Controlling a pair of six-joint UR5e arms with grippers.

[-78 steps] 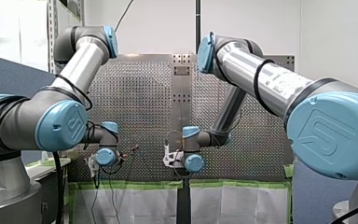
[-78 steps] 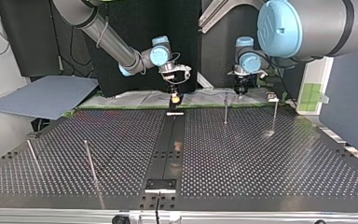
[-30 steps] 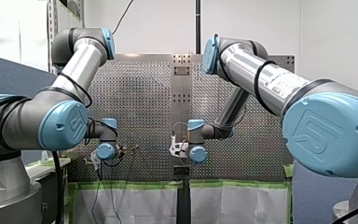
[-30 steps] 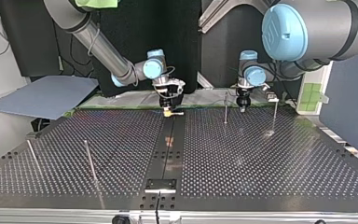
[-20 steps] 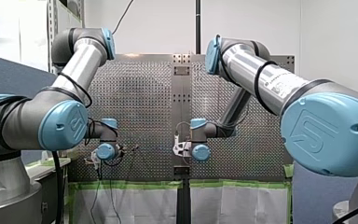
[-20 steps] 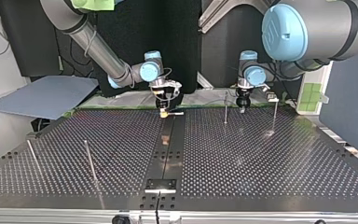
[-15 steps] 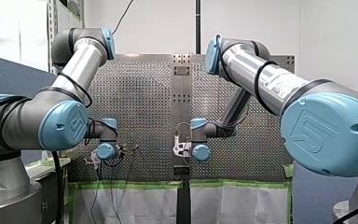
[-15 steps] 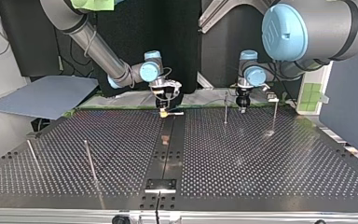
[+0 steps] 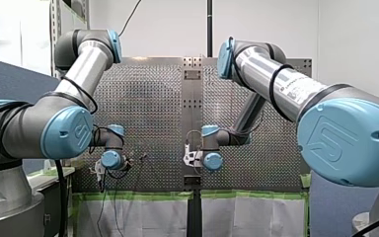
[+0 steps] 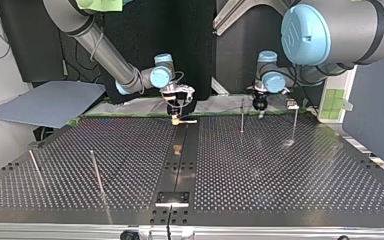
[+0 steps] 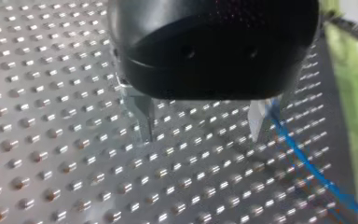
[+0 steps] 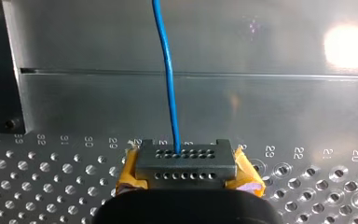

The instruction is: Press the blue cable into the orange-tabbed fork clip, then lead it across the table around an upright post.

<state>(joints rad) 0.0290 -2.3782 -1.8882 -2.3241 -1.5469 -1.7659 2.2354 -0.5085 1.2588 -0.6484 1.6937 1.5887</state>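
Cable [image 12: 168,84], blue, runs straight ahead from my right gripper [image 12: 182,163], whose yellow-orange pads [image 12: 247,175] flank fingertips clenched on it just above the perforated table [image 10: 280,170]. In the left wrist view the cable passes just beside the outer side of one metal finger [image 11: 258,119] of my left gripper [image 11: 200,126], not between the two. Whether it touches that finger I cannot tell. That gripper is released, its fingers spread wide over the holes.

In the top view my right gripper points straight down at the far end of the table's centre strip, its tip almost on the surface, just beside a small pale piece [image 10: 188,121]. My left gripper hangs downward at the far right, clear of the surface, between two upright posts [image 10: 242,116].

In the front view my left arm [image 9: 81,69] climbs to a high elbow, then folds down to a low wrist. My right arm [image 9: 276,84] does likewise, reaching in to the table's middle.
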